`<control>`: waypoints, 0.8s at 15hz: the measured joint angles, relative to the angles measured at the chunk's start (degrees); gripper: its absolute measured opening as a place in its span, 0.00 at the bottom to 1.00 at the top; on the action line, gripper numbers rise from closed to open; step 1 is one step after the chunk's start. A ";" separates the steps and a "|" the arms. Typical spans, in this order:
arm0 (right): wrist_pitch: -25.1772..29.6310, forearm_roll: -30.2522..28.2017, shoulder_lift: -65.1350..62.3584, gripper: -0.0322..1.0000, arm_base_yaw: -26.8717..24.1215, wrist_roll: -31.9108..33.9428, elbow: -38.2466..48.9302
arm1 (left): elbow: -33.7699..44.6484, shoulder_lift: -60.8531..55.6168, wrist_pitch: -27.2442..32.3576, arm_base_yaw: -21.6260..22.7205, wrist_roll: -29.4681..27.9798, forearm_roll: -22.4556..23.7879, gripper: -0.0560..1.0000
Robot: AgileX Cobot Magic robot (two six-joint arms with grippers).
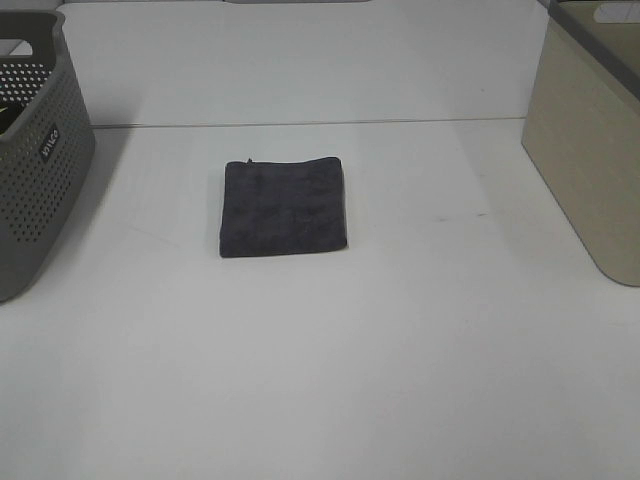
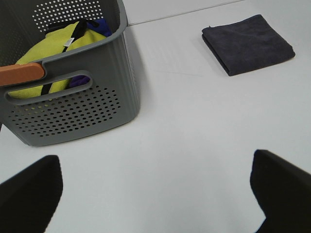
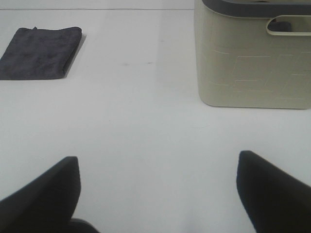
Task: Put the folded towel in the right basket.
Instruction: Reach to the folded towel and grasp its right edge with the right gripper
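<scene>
A folded dark grey towel (image 1: 285, 206) lies flat on the white table, a little left of the middle. It also shows in the left wrist view (image 2: 248, 43) and the right wrist view (image 3: 41, 52). The beige right basket (image 1: 590, 140) stands at the right edge; it also shows in the right wrist view (image 3: 252, 58). My left gripper (image 2: 155, 194) is open and empty over bare table, well short of the towel. My right gripper (image 3: 158, 194) is open and empty, with the towel and the basket both well ahead. Neither gripper shows in the exterior view.
A grey perforated basket (image 1: 35, 150) stands at the left edge. In the left wrist view this basket (image 2: 73, 97) holds yellow and blue cloth (image 2: 53, 53). A seam line runs across the table behind the towel.
</scene>
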 joint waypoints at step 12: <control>0.00 0.00 0.00 0.81 0.00 0.00 0.00 | 0.00 0.00 0.00 0.00 0.00 0.00 0.99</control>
